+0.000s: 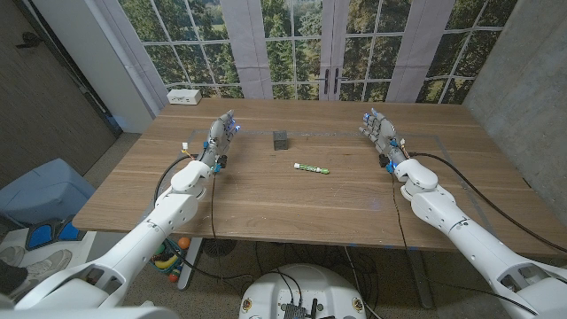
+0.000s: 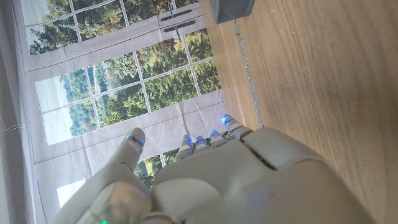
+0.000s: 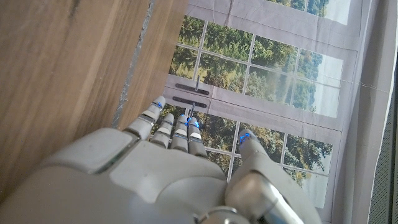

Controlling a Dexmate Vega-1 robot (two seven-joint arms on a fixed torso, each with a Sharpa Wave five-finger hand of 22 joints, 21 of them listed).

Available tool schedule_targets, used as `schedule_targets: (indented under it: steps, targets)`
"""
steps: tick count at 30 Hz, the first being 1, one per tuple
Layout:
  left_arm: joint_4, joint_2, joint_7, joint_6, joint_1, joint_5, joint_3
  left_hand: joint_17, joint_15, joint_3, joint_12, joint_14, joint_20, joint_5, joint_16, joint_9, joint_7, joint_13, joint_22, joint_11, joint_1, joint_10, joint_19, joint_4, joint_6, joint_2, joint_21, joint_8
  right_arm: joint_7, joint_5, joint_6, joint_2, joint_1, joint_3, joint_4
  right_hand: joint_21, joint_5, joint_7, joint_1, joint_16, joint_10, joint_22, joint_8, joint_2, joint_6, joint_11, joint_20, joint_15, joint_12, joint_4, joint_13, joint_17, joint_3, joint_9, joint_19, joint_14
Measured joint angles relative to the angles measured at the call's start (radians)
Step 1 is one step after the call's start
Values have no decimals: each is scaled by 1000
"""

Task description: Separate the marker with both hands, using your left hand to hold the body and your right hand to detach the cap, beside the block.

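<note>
Just in front of the block (image 1: 281,139) lies the marker (image 1: 312,168), cap on, untouched. My left hand (image 1: 221,134) and right hand (image 1: 379,130) flank the block, well apart, fingers extended, holding nothing; everything remains.

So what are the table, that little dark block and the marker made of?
The table looks like wood with a smooth matte finish: brown grain runs along its planks. The block is dark grey and dull, perhaps plastic or metal; it is too small to tell. The marker looks like plastic, with a white body and green ends.
</note>
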Motion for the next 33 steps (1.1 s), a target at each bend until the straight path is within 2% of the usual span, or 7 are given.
schedule_targets:
  steps: [12,19,22,33]
  targets:
    - [-3,3,2,0,-1,8,0,-1,0,0,0,0,0,0,0,0,3,0,0,0,0,0,0,0,-3,0,0,3,-7,0,3,-2,-10,1,-11,0,0,0,5,4,6,0,0,-5,0,1,0,4,0,0,0,0,0,0,0,3]
    - [-16,14,24,0,-1,37,7,-3,-2,1,10,17,9,0,4,0,-11,0,0,4,1,20,9,-7,11,2,0,11,-9,-1,4,-5,-15,4,-17,0,4,0,5,6,6,0,0,-5,0,1,4,7,0,0,0,0,0,0,4,7]
    - [-28,24,41,4,-1,59,13,-3,4,2,15,29,11,0,4,0,-20,0,0,14,8,33,19,-14,20,8,0,11,-10,0,4,-6,-17,6,-19,0,4,0,5,6,6,0,0,-5,0,1,4,7,0,0,0,0,0,0,4,7]
    - [-91,78,103,49,-8,155,41,-3,0,-2,22,58,25,0,11,5,-25,0,0,14,13,69,43,-35,55,13,7,19,-11,3,7,-8,-23,9,-23,0,4,0,5,6,6,0,0,-5,0,1,4,7,0,0,0,0,0,0,3,7]
